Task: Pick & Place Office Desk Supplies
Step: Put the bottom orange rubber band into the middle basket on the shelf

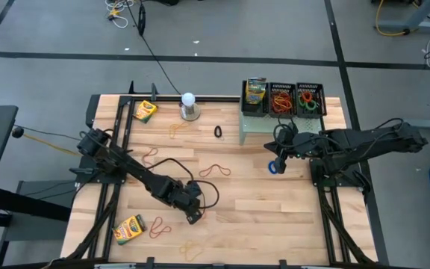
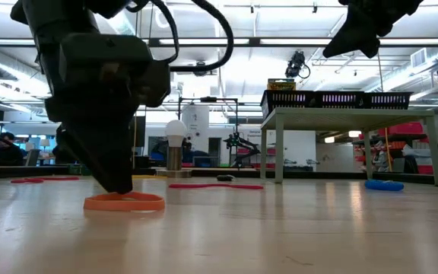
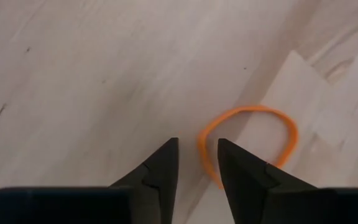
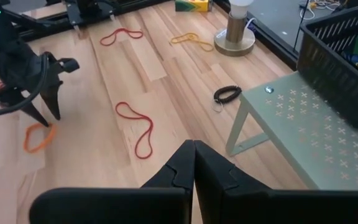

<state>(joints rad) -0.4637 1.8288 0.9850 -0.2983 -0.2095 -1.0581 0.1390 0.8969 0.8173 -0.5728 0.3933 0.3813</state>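
A thin orange rubber band (image 3: 247, 140) lies flat on the wooden table near its front middle. My left gripper (image 3: 197, 152) points steeply down at it, open, with its tips at the table; the band's near edge runs into the gap beside one finger. The low view shows the left gripper (image 2: 120, 189) standing on the orange band (image 2: 124, 202). My right gripper (image 4: 194, 149) hangs shut and holds nothing, above the table beside the pale green riser (image 4: 297, 124). A blue band (image 1: 275, 166) lies below it. My left gripper comes at the orange band from above, slanting, its fingers astride the band's near edge (image 3: 207, 165). Whether a finger touches the band I cannot tell. The band lies flat and slack on the table.
Three black mesh baskets (image 1: 281, 99) stand on the riser (image 1: 275, 125), one holding a crayon box (image 1: 255, 90). Crayon boxes lie at far left (image 1: 145, 110) and near left (image 1: 129, 228). Red loops (image 1: 215, 170), a black loop (image 1: 218, 132) and a white ball on a base (image 1: 189, 107) are about.
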